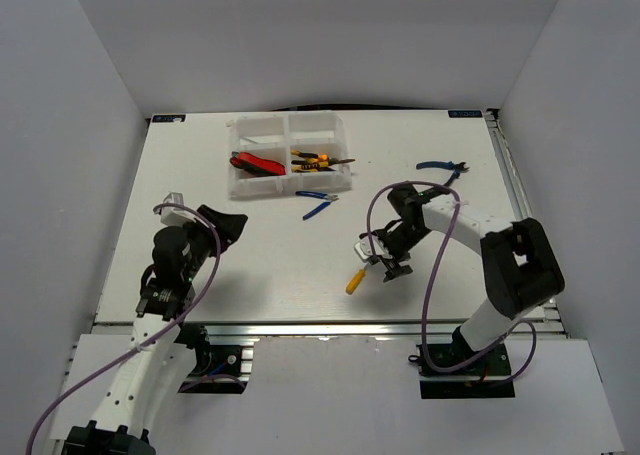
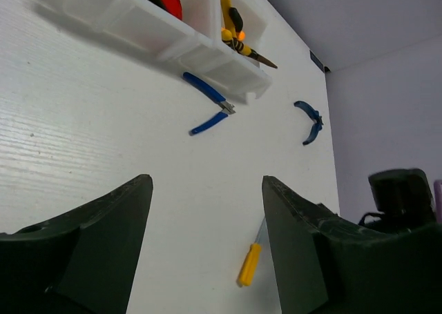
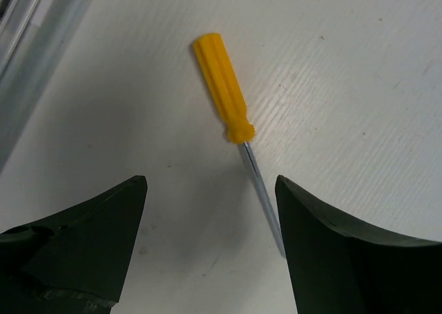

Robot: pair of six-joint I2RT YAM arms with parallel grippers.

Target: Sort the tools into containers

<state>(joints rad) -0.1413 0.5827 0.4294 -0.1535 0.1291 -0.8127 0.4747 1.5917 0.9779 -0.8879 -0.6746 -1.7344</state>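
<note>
A yellow-handled screwdriver lies flat on the table near the front edge. My right gripper is open and hovers low over its thin shaft, with the handle just ahead of the jaws and the shaft running back beside the right finger. My left gripper is open and empty at the left, facing the blue-handled pliers by the tray. The white organiser tray at the back holds red-and-black cutters and yellow-and-black pliers. Blue-handled pliers lie just in front of the tray.
A second pair of blue-handled pliers lies at the back right. The table's metal front rail runs close in front of the screwdriver. White walls enclose the table on three sides. The right arm shows at the edge of the left wrist view.
</note>
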